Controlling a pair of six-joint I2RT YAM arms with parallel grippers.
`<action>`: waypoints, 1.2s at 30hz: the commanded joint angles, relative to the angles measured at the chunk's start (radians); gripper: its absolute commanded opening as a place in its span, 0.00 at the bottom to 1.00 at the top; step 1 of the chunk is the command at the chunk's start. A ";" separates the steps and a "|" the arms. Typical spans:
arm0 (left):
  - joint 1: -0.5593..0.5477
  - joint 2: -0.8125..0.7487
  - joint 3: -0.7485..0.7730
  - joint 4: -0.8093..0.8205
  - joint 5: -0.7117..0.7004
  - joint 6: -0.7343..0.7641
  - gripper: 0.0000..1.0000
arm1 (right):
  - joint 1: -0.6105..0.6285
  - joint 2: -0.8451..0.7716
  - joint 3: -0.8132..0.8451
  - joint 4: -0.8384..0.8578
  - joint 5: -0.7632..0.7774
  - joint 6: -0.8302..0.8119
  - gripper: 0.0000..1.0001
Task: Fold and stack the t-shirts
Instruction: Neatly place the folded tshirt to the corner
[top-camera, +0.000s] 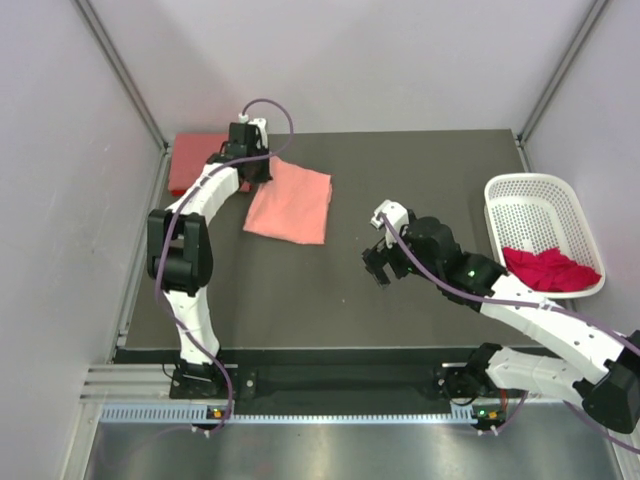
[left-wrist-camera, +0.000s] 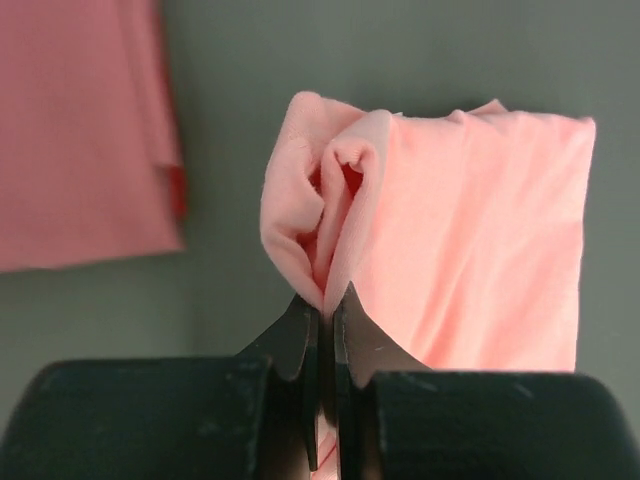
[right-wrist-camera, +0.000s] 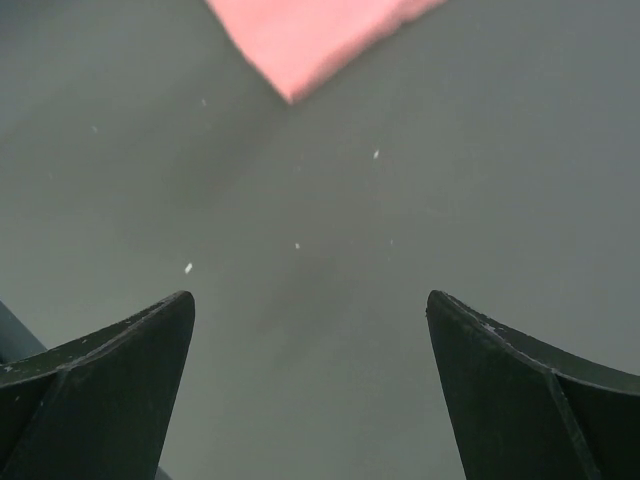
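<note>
Cloth bunches in my left gripper (left-wrist-camera: 322, 303), jaws pinched shut on the far-left edge of the pink shirt (top-camera: 290, 205), which lies near the red shirt (top-camera: 195, 160) at the table's (top-camera: 300, 300) far left. My right gripper (top-camera: 378, 265) hangs wide and holds nothing. Dragging by this single pinch could pull the fold apart or rumple the red shirt.

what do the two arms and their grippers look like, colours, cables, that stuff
The left arm and the right arm have white links joined by bulky black joint housings. A thin purple cable runs along each arm and loops free near the wrist. The left gripper and the right gripper are black, with fingers tapering to pointed tips. A small green light glows on the right arm.
</note>
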 joint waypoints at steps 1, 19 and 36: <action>0.006 -0.100 0.067 -0.044 -0.188 0.205 0.00 | 0.010 -0.032 0.007 -0.032 0.036 0.013 0.99; 0.007 0.151 0.525 -0.098 -0.394 0.526 0.00 | 0.007 0.118 0.107 -0.047 0.067 -0.021 0.99; 0.021 0.098 0.621 -0.130 -0.435 0.627 0.00 | -0.002 0.206 0.140 0.007 0.048 -0.044 1.00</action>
